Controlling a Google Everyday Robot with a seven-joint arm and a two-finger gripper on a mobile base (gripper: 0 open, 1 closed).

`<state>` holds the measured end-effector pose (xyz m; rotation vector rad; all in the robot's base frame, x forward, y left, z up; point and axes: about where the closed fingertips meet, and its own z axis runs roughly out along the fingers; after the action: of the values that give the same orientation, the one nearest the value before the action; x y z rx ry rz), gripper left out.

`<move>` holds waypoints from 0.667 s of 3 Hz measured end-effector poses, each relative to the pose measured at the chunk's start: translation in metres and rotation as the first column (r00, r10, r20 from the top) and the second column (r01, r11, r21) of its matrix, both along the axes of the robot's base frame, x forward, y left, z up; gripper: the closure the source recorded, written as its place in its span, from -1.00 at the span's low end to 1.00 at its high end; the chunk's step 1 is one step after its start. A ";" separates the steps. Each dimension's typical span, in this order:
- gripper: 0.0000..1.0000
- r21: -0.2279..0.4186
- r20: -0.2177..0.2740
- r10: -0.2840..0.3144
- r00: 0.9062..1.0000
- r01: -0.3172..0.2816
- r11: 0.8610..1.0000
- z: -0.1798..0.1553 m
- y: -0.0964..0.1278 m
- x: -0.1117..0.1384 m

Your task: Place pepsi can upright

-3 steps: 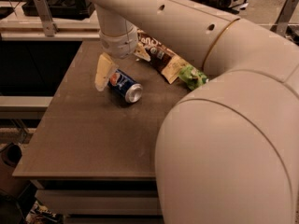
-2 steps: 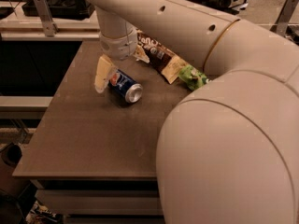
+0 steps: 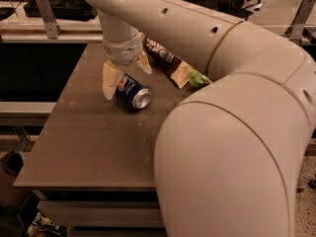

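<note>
Blue pepsi can (image 3: 133, 91): lies on its side on the counter (image 3: 89, 147). Your gripper (image 3: 126, 80): low over the can's far end, fingers spread astride it, not clamped. Snack bag (image 3: 165, 60): just behind the can.

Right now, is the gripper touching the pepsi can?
Cannot tell. In the camera view the open gripper straddles the pepsi can lying on the table; one finger meets the can's outline, but neither contact nor a gap shows plainly.
</note>
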<state>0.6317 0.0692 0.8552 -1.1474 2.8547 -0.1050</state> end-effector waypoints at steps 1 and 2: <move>-0.16 0.014 0.014 0.003 1.000 -0.003 1.000 -0.001 0.004 0.004; 0.27 0.023 0.024 0.004 1.000 -0.005 1.000 -0.003 0.007 0.007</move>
<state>0.6388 0.0758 0.8524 -1.1402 2.8250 -0.0846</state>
